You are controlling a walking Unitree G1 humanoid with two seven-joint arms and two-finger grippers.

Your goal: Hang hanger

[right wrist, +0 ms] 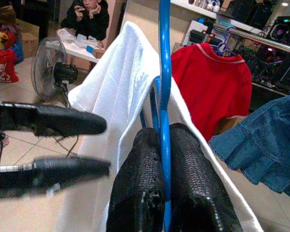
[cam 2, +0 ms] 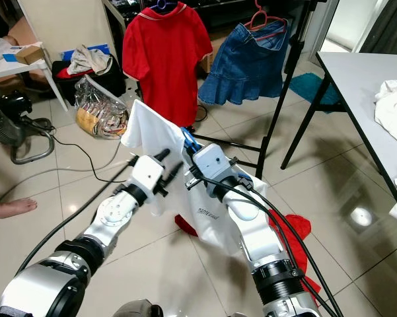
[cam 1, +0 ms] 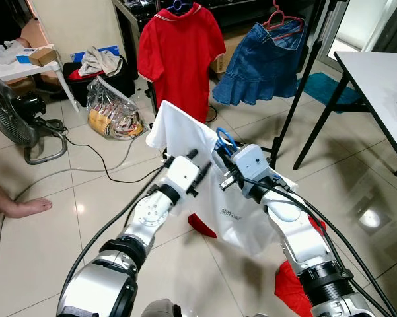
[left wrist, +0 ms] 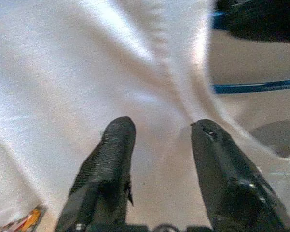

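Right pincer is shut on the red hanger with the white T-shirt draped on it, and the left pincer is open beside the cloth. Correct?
Not quite: the hanger is blue, not red, as the right wrist view shows. The rest stands: the right pincer is shut on it with the white T-shirt draped over it, and the left pincer is open beside the cloth.

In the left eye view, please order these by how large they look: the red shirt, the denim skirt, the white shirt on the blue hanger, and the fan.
1. white shirt, though it is nearest the camera
2. red shirt
3. denim skirt, close to the red shirt
4. fan, partly cut off
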